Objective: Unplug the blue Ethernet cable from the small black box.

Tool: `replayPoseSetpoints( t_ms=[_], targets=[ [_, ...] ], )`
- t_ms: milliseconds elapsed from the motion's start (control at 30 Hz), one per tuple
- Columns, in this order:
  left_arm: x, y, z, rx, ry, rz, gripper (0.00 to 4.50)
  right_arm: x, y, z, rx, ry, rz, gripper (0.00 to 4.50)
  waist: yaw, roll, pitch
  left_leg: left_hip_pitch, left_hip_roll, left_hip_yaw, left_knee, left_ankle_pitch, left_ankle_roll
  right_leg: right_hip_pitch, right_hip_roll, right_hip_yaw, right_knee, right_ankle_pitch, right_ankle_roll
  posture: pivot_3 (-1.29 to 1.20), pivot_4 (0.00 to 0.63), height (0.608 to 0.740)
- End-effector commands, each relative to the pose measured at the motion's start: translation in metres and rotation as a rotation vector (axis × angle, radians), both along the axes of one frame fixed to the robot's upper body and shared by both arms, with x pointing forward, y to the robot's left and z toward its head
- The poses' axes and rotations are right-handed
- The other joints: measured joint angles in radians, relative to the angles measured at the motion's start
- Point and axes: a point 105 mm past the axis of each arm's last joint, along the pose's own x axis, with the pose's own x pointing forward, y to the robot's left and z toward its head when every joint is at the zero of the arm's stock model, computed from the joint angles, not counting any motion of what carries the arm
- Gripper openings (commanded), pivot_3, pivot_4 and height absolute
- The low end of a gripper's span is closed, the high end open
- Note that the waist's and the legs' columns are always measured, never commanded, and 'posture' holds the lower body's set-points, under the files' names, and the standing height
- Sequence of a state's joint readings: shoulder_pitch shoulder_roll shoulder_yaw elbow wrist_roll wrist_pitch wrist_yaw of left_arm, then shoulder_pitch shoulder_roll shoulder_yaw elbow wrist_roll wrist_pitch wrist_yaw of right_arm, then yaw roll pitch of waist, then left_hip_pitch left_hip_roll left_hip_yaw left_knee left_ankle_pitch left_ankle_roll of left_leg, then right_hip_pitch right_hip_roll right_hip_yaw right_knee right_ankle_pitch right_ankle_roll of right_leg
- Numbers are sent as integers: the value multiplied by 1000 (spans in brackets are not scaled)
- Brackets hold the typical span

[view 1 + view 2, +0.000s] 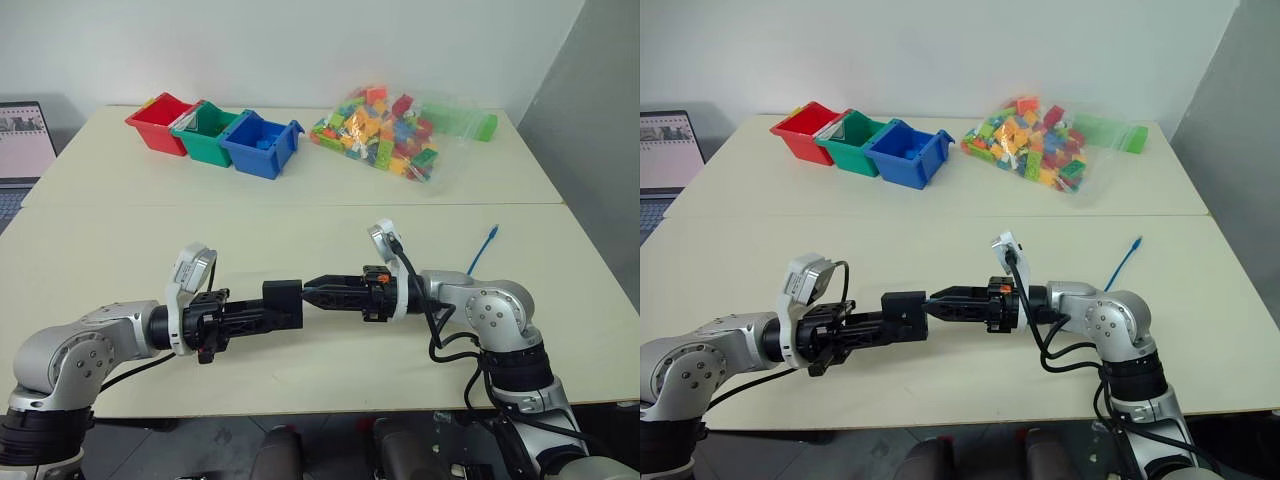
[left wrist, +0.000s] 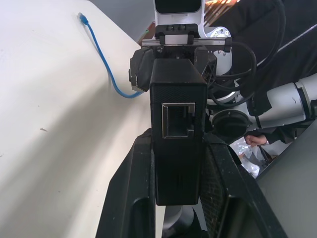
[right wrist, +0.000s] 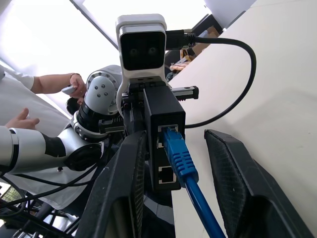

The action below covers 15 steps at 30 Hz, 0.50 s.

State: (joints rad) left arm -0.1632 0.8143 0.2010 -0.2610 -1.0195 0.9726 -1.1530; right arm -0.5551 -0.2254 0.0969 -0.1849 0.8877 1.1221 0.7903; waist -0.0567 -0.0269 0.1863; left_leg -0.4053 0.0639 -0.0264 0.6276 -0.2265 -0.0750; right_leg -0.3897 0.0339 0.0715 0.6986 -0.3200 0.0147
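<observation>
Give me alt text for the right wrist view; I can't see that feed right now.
The blue Ethernet cable is plugged into the upper port of the small black box, running between the right gripper's open fingers, which do not touch it. The left gripper holds the box, and a person's hand shows behind.

A pale cream table (image 1: 300,190) here, with a seam running across it where 2 tops meet. On the far half sit 3 small bins touching in a row: a red bin (image 1: 158,122), a green bin (image 1: 209,131), a blue bin (image 1: 262,144). Near them lies a clear bag of coloured bricks (image 1: 400,135). On the near half, off to the right, the blue Ethernet cable (image 1: 481,249) has its free end resting on the surface.
</observation>
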Motion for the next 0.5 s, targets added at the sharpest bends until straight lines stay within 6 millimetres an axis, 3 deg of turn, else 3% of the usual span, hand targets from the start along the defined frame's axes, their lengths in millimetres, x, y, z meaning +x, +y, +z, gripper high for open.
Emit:
replayPoseSetpoints(
  t_ms=[33,333,500],
  targets=[
    [1,-1,6,-15,-24,-3,783,-7,-1,10,43,-33,27,1974,0,0,0,0,0,0,0,0,0,0,0,0,0,0,0,0,150,740],
    [1,-1,6,-13,-23,-3,783,-7,-2,11,45,-33,31,1974,0,0,0,0,0,0,0,0,0,0,0,0,0,0,0,0,150,740],
    [2,-1,6,-14,-25,0,783,-7,-1,10,39,-39,33,1006,0,0,0,0,0,0,0,0,0,0,0,0,0,0,0,0,150,740]
  ],
)
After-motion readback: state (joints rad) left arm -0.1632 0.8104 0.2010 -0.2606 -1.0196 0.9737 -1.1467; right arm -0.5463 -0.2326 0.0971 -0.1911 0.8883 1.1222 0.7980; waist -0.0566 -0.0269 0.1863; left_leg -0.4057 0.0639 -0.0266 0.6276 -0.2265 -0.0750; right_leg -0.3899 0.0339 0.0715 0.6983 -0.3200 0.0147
